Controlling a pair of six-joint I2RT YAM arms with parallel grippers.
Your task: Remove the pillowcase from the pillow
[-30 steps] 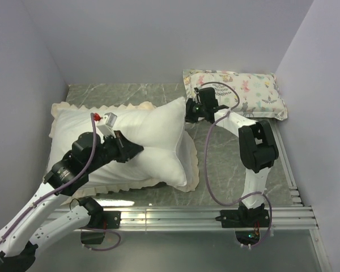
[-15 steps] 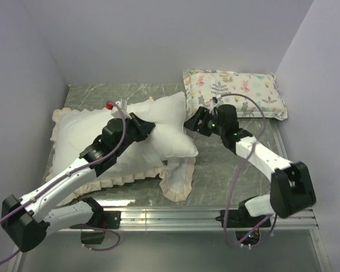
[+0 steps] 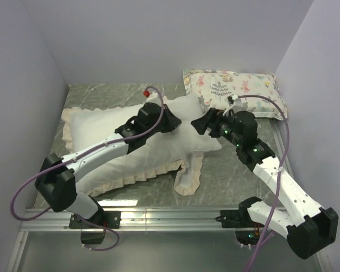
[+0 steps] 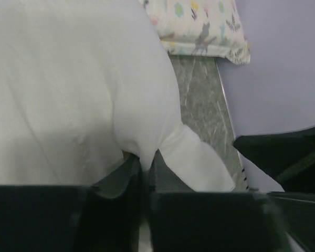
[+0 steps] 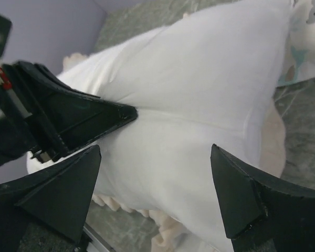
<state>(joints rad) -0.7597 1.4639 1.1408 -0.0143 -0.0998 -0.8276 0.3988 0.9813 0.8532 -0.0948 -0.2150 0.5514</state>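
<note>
The pillowcase [image 3: 102, 147] lies flat across the left of the table, white side up, and its cream frill [image 3: 187, 177] flops out at the near right. From its right end bulges the plump white pillow [image 3: 188, 143], which fills the left wrist view [image 4: 84, 89]. My left gripper [image 3: 174, 122] rests on top of the pillow, its jaws [image 4: 147, 165] shut on a pinched fold of its white cover. Just right of it my right gripper [image 3: 199, 126] faces the pillow's end. It is open [image 5: 156, 152], the fingers wide apart and touching nothing.
A pastel animal-print pillow [image 3: 235, 90] lies at the back right against the wall. Grey marble tabletop [image 3: 238, 170] shows to the right. Walls close in the left, back and right, and a metal rail [image 3: 170, 214] runs along the near edge.
My left gripper has carried its pinch rightwards and back, dragging the white bulk along. My right gripper has let go of the pillow's corner and opened, and its arm has swung out to the right.
</note>
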